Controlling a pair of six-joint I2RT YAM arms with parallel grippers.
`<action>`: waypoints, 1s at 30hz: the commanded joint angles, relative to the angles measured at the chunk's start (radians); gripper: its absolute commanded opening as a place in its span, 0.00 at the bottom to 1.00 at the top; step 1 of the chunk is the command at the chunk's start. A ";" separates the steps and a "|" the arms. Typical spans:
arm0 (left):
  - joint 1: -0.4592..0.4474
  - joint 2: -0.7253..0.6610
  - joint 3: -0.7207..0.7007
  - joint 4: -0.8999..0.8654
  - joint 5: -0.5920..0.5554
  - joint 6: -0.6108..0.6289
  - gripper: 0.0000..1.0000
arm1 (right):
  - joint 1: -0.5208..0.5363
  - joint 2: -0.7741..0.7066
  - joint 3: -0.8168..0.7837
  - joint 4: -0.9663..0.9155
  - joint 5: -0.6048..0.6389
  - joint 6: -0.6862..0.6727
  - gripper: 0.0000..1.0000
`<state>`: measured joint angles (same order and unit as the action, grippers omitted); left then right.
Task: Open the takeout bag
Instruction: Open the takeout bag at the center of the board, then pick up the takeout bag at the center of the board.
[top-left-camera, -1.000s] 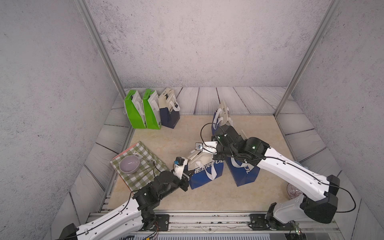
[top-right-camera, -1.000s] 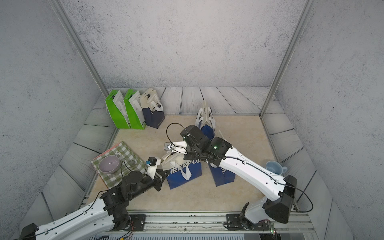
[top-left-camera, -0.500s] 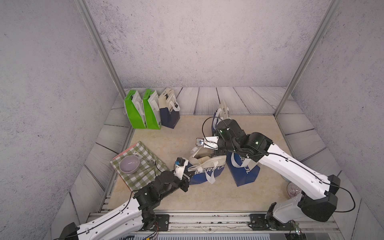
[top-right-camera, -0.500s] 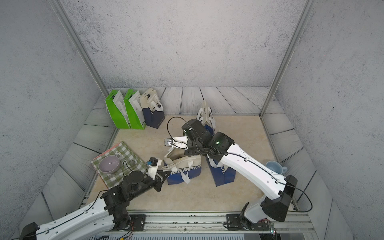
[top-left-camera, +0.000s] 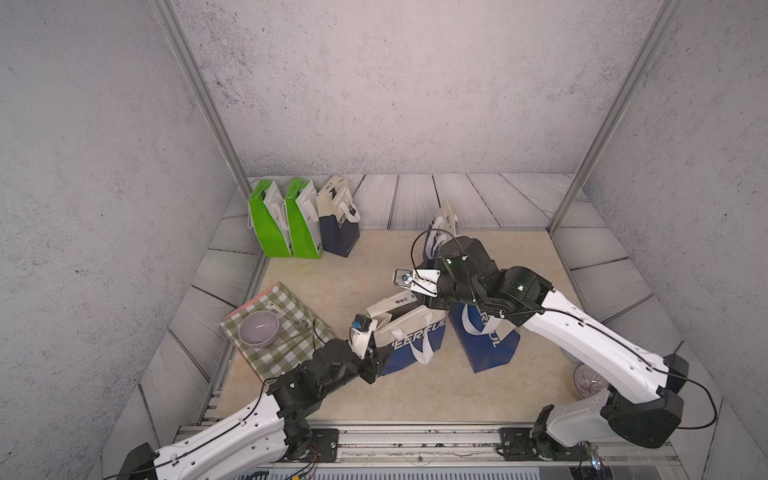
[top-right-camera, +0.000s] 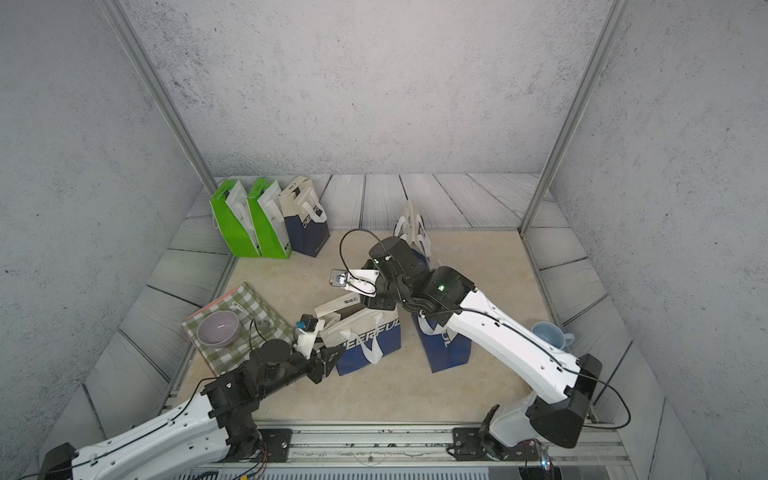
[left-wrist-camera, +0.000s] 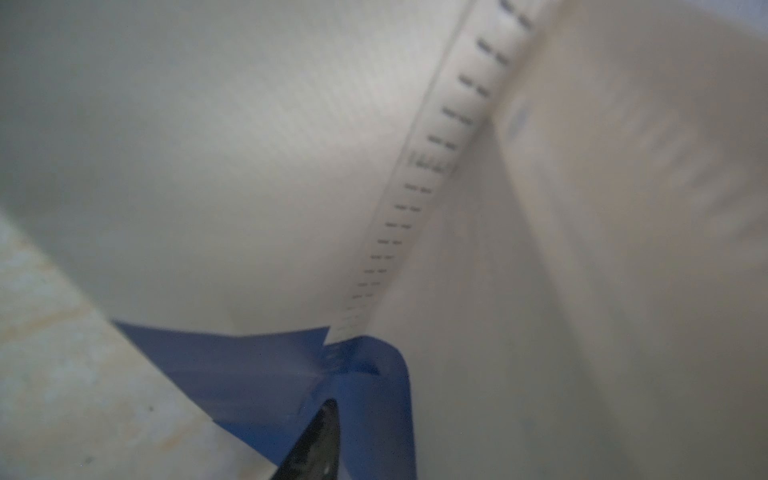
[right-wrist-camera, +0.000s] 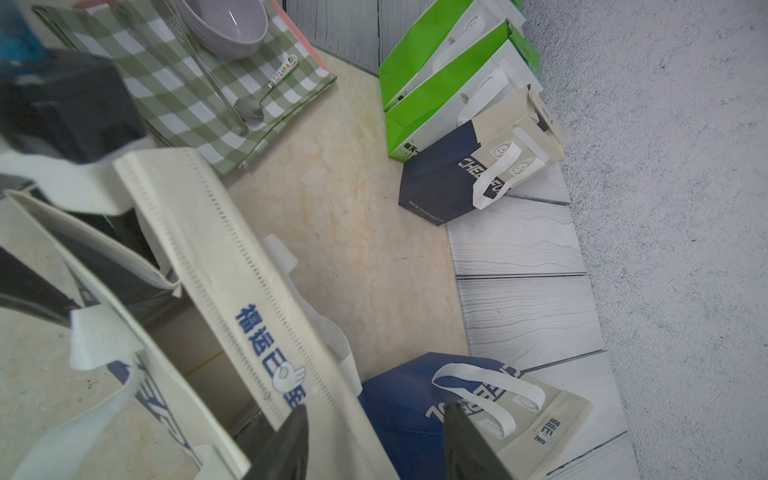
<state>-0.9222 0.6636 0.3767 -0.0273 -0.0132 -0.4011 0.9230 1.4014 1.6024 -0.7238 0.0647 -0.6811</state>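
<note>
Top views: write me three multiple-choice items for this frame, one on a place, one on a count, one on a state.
1. The purple bowl stands: A on the checked cloth; B inside a blue bag; C on the planks.
2. Green bags at the back: A one; B two; C four.
3. The centre takeout bag is: A lying flat, folded; B standing, mouth shut; C standing, mouth spread open.
Answers: 1 A, cloth surrounds it. 2 B, two stand side by side. 3 C, its mouth gapes in both top views.
</note>
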 joint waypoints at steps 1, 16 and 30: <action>0.000 0.003 0.062 -0.033 -0.023 0.017 0.54 | -0.006 -0.077 -0.035 0.046 -0.062 0.095 0.53; 0.005 0.165 0.316 -0.166 0.008 0.103 0.15 | -0.005 -0.337 -0.239 0.142 -0.091 0.233 0.51; 0.193 0.280 0.535 -0.247 -0.044 0.211 0.00 | -0.005 -0.372 -0.302 0.181 -0.083 0.276 0.50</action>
<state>-0.8085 0.9321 0.8478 -0.2962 -0.0559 -0.2203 0.9207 1.0485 1.3090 -0.5671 -0.0170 -0.4332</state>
